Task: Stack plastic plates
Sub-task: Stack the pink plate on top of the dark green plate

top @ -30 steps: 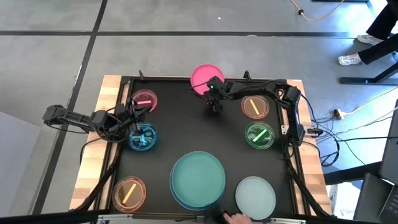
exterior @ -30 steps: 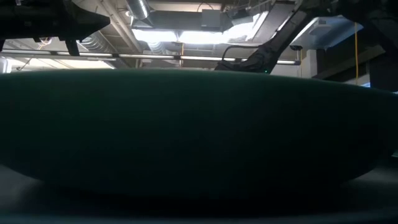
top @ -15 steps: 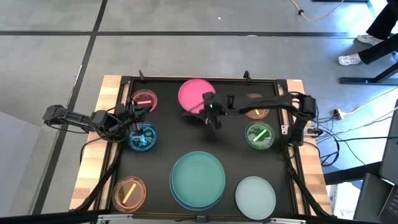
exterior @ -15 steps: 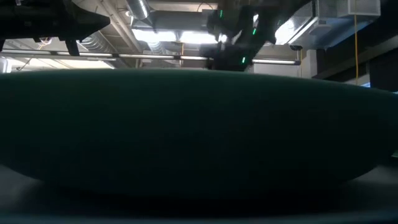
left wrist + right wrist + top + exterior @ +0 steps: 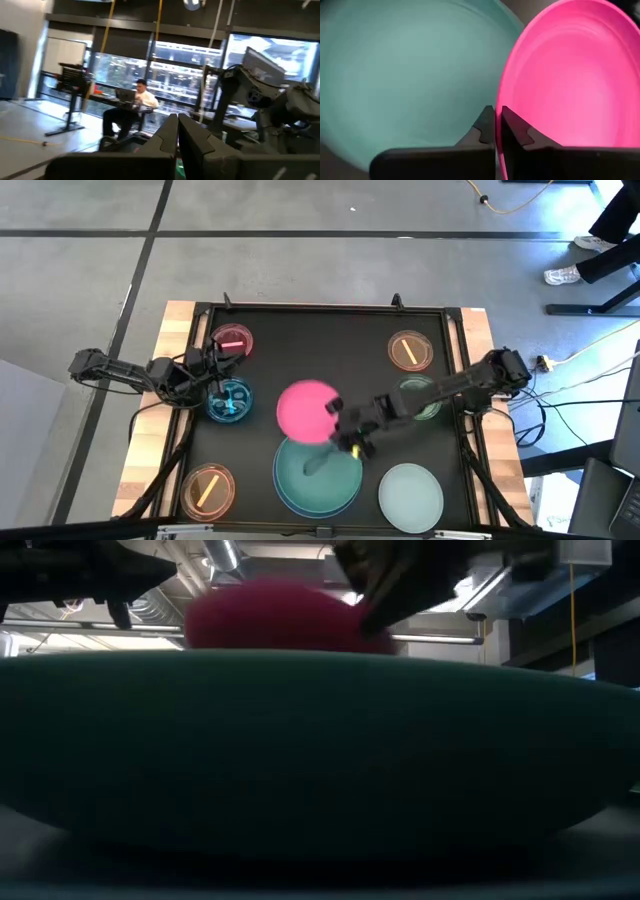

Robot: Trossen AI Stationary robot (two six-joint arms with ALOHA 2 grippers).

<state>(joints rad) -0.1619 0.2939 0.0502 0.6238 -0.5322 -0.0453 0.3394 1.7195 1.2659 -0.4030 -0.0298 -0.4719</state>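
Right arm: my fingers point(image 5: 495, 131) are pinched together on the rim of the large pink plate point(image 5: 306, 410), which is off the counter and hangs over the far-left edge of the teal plate point(image 5: 320, 468). The teal one sits on a light blue plate point(image 5: 283, 493) at the near middle. In the right wrist view the pink plate point(image 5: 570, 85) is tilted, its rim between my fingertips, the teal plate point(image 5: 405, 80) below.

Risks, my judgement:
- Grip is on one thin edge only; the plate may pivot or slip out if I swing fast.
- Released while off-centre, it would land half on the teal rim and slide off toward the small blue plate point(image 5: 229, 400).
- Released while tilted, it could stand on its edge and roll.

Room: open counter point(image 5: 320, 345) across the far middle. The pale mint plate point(image 5: 411, 495) lies just beside the stack on the right; the small green plate point(image 5: 420, 398) is under my forearm. An orange small plate point(image 5: 208, 489) sits at near left, another point(image 5: 409, 350) at far right, a small pink one point(image 5: 232, 339) at far left.

Left arm: waiting at the left edge, fingers point(image 5: 176, 131) closed on nothing, over the small blue plate.
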